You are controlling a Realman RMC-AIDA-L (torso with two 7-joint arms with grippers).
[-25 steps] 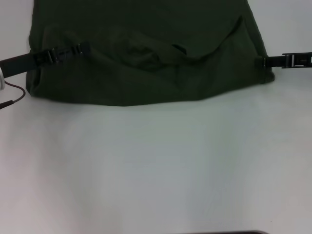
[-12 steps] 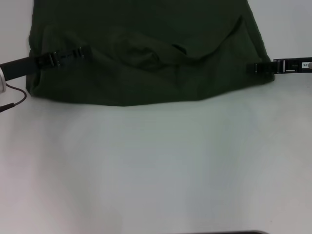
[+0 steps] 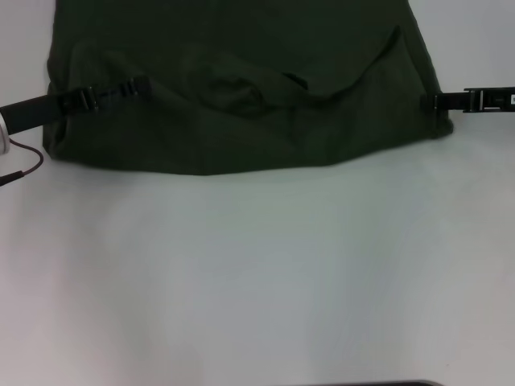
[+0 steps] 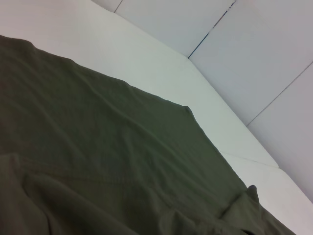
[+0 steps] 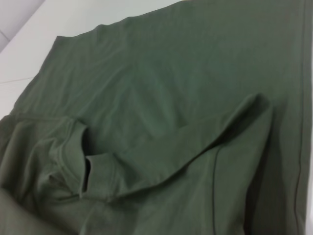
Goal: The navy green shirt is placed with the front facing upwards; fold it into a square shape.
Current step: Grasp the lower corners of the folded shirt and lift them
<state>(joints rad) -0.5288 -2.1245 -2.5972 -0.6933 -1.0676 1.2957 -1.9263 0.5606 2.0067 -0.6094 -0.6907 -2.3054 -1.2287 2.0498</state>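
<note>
step: mid-fold, near part of shirt (image 3: 241, 88) doubled over on table (image 3: 257, 273) | left gripper (image 3: 138, 85) hovering over cloth, right gripper (image 3: 435, 102) at its right edge (finger state: cannot tell for either) | next: likely second fold, needs firm edge grip | cloth: matte olive, soft, creased, ribbed collar (image 5: 80, 161) showing

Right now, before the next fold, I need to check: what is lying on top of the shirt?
On the navy green shirt, only its own folded-over sleeves and collar; the left gripper hovers over it. The right gripper touches its edge. Anything beneath is covered.
</note>
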